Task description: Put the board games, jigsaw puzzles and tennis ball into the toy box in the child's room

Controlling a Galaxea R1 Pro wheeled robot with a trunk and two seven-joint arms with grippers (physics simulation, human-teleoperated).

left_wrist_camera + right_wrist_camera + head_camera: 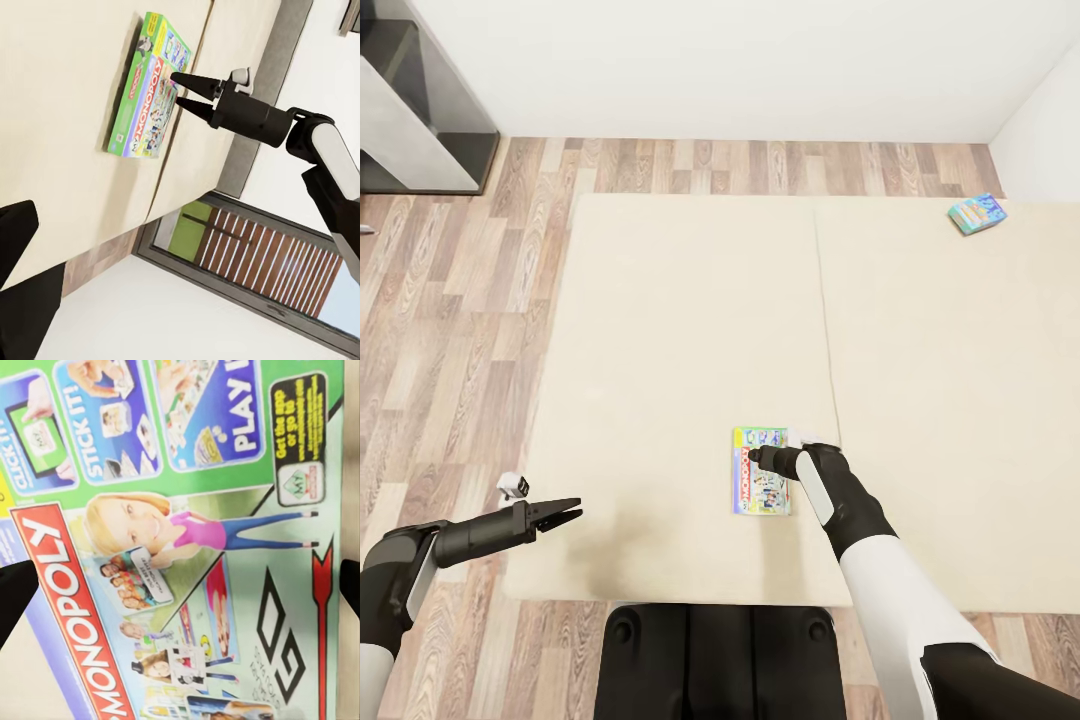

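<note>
My right gripper [760,457] hangs over the Monopoly game box [761,487] at the bed's [680,330] near edge, jaws spread a little, nothing held. I'd straddle one edge squarely before pinching. Left gripper [565,516] sits parted and empty.

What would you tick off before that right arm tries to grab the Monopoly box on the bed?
1. Right gripper open: ok, its fingers are spread in the left wrist view.
2. Right gripper over the Monopoly box: ok, the right wrist view looks straight down on the lid.
3. Fingers straddling the box edges: cannot tell; the dark fingertips sit at the picture's sides.
4. Box lying flat on the bed: ok.
5. Left gripper out of the way: ok, open and off near the bed's edge.
6. Second game box accounted for: ok, on the bed's far corner.
</note>
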